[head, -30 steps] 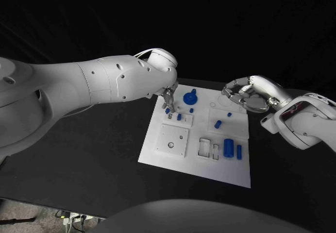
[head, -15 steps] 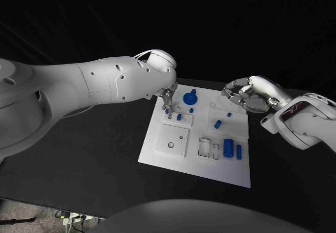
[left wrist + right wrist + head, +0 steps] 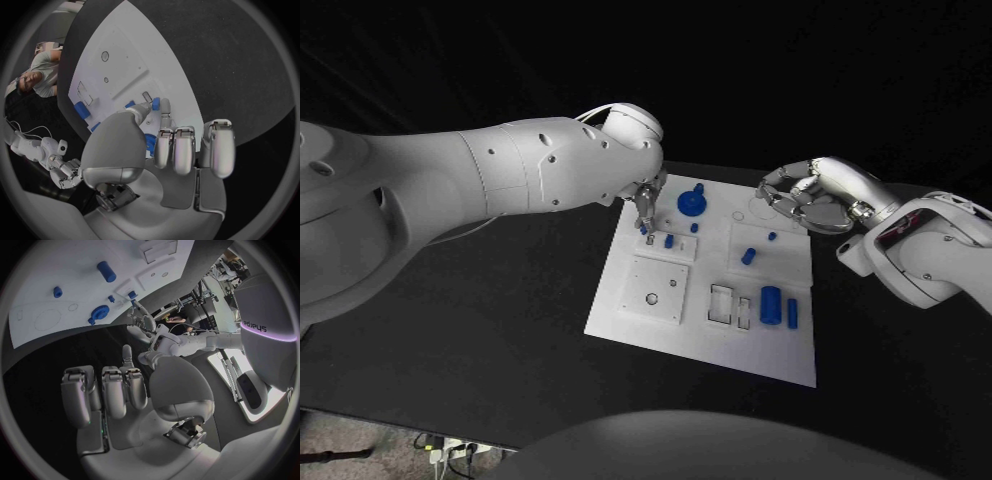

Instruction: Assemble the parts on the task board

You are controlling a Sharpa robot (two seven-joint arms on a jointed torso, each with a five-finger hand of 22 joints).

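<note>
The white task board point(image 3: 661, 310) lies in the middle of the black table. On it are a blue gear point(image 3: 691, 202), small blue pegs point(image 3: 669, 241) and larger blue cylinders point(image 3: 770, 300). My left hand point(image 3: 643, 200) hovers over the board's far left part; its thumb and a finger pinch a small blue part point(image 3: 156, 103) that stands at the board point(image 3: 125, 60). My right hand point(image 3: 808, 195) hangs over the board's far right corner with its fingers curled in and nothing in them. The gear point(image 3: 99, 313) and a cylinder point(image 3: 105, 271) lie to the left of my right hand point(image 3: 125, 395).
A raised white square plate point(image 3: 656, 288) with small holes and rectangular slots point(image 3: 721, 303) sit on the board's near half. Black table surrounds the board on every side. My bulky left arm point(image 3: 473, 190) covers the table's left side.
</note>
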